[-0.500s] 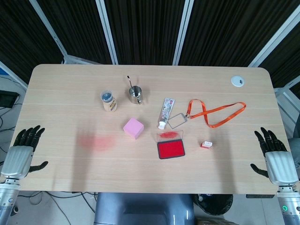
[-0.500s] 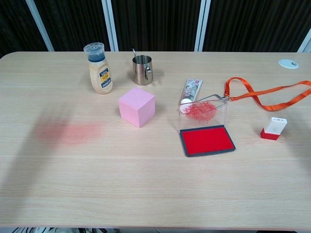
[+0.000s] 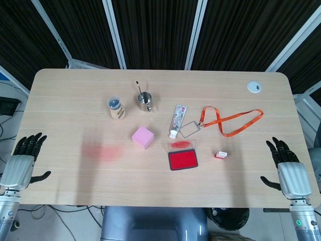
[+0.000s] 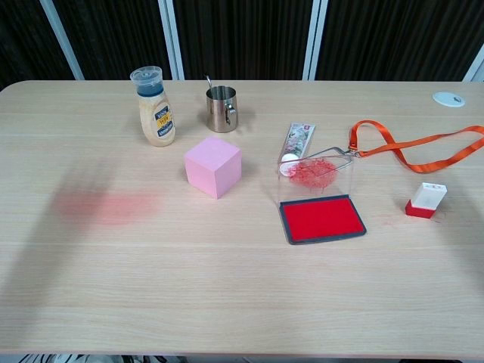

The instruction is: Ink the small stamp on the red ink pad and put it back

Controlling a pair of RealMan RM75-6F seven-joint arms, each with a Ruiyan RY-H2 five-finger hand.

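The small stamp [image 3: 221,155] [image 4: 426,200], white on top with a red base, lies on the table just right of the red ink pad [image 3: 182,160] [image 4: 323,218]. The pad's clear lid stands open behind it, smeared with red ink. My right hand [image 3: 288,169] hovers open at the table's right front corner, well to the right of the stamp. My left hand [image 3: 21,160] is open at the left front corner, far from both. Neither hand appears in the chest view.
A pink cube [image 3: 142,137], a small bottle [image 3: 116,108], a steel cup with a spoon [image 3: 145,100], a tube [image 3: 177,119] and an orange lanyard with a badge [image 3: 231,122] lie behind the pad. A red smudge [image 3: 104,152] marks the table's left part.
My right hand has shifted left, away from the table's right edge. The left hand has barely moved. The stamp and pad are where they were.
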